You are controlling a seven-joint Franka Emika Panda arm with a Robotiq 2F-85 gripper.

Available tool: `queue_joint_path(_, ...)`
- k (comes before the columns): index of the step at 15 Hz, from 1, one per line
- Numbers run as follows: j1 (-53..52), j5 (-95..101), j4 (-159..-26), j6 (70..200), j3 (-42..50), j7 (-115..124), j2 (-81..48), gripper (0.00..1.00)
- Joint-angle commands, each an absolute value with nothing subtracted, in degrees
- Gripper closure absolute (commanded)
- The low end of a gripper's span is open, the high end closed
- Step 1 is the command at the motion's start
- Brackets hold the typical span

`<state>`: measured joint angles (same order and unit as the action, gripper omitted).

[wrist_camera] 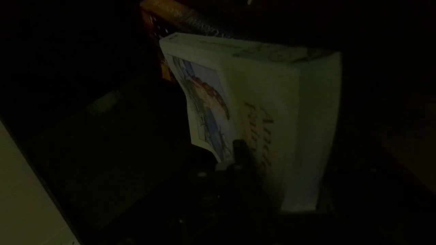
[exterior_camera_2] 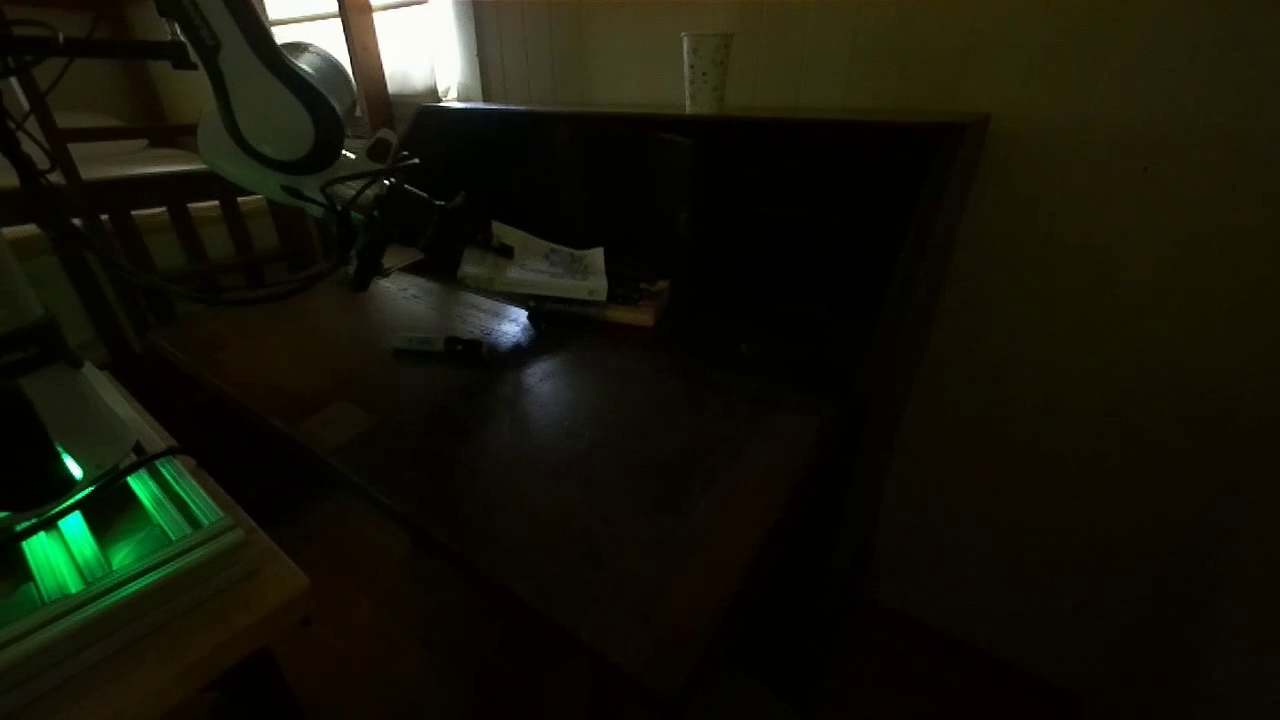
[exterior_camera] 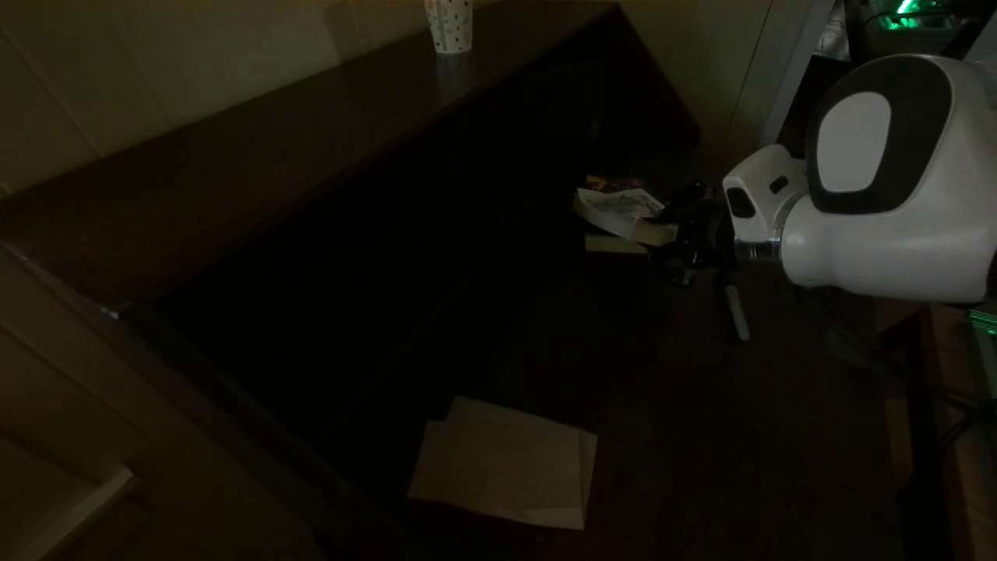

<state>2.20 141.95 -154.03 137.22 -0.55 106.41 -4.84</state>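
Note:
My gripper [exterior_camera: 670, 234] is closed around one end of a pale paperback book and holds it at a tilt. The book shows in both exterior views [exterior_camera: 623, 204] [exterior_camera_2: 550, 270]. In the wrist view, the book [wrist_camera: 265, 119] shows a coloured picture and dark lettering on its cover. One black finger lies against the cover; the finger on the far side is mostly lost in the dark. A second book with a dark and orange cover [wrist_camera: 170, 13] lies just beyond it. In an exterior view, this second book [exterior_camera_2: 635, 308] lies under the held one, and I cannot tell whether they touch.
The scene is very dark. A whitish marker [exterior_camera: 736, 312] lies on the desk near the gripper. Pale papers [exterior_camera: 498, 471] lie at the desk's other end. A spotted paper cup [exterior_camera_2: 707, 70] stands on the raised shelf [exterior_camera: 257, 156] along the desk's back.

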Motion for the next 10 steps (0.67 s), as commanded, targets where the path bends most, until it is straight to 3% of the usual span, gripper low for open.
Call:
queue_joint_path(1, 3.2, 141.4, -152.4, 138.3, 0.2, 104.0, -7.0, 0.93)
queue_joint_path(10, 4.1, 142.1, -145.3, 139.5, -0.7, 100.8, -14.7, 0.93)
